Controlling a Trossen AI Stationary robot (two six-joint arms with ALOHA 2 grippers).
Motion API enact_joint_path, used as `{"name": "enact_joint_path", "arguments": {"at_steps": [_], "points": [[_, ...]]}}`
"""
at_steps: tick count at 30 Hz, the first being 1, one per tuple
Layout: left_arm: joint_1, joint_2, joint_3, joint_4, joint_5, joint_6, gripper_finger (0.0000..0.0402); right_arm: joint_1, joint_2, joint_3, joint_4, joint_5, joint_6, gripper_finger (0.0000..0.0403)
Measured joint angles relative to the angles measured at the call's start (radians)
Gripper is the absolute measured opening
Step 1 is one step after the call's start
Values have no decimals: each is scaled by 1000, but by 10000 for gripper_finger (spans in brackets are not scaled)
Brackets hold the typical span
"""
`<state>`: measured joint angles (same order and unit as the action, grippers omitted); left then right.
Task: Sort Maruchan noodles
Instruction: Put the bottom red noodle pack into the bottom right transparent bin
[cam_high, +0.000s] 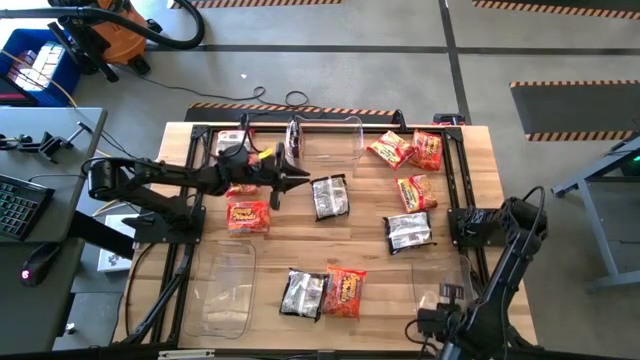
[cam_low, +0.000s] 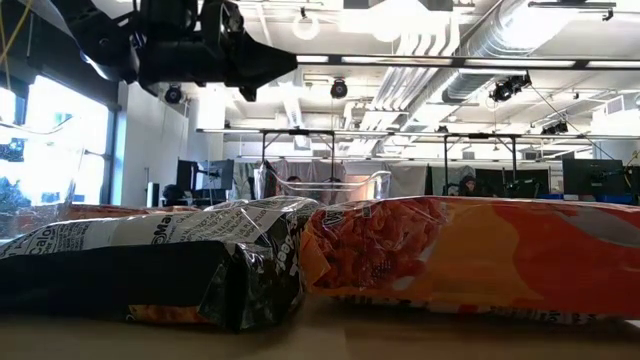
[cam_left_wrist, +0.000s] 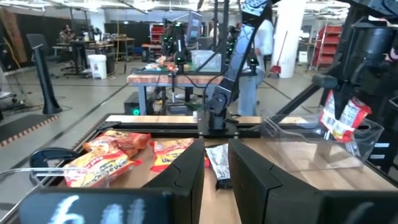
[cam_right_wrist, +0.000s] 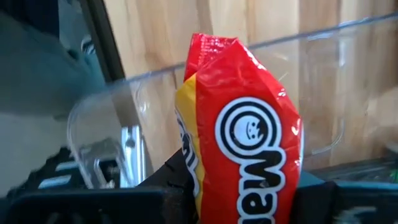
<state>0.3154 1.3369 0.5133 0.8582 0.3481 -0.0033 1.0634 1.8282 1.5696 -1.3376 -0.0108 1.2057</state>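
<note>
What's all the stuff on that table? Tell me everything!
Orange-red crinkly plastic noodle packets: about six, orange-red, spread over the table.
Dark crinkly noodle packets: four, black-silver, lying among them.
Red noodle packet: one, red, held beside a bin wall.
Clear plastic bins: three, see-through, near the table's edges.
Wooden table: one, light brown.
Left gripper: dark, above the table.
Right gripper: dark, shut on the red packet.
</note>
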Motion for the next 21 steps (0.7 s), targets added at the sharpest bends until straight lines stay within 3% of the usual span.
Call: {"name": "enact_joint_path", "arguments": {"at_steps": [12, 21], "points": [[-18, 0, 0, -51, -53, 16, 62, 0, 46, -2, 32, -38, -151, 83], [-17, 0, 1, -69, -75, 15, 62, 0, 79, -2, 56, -73, -160, 97]]}}
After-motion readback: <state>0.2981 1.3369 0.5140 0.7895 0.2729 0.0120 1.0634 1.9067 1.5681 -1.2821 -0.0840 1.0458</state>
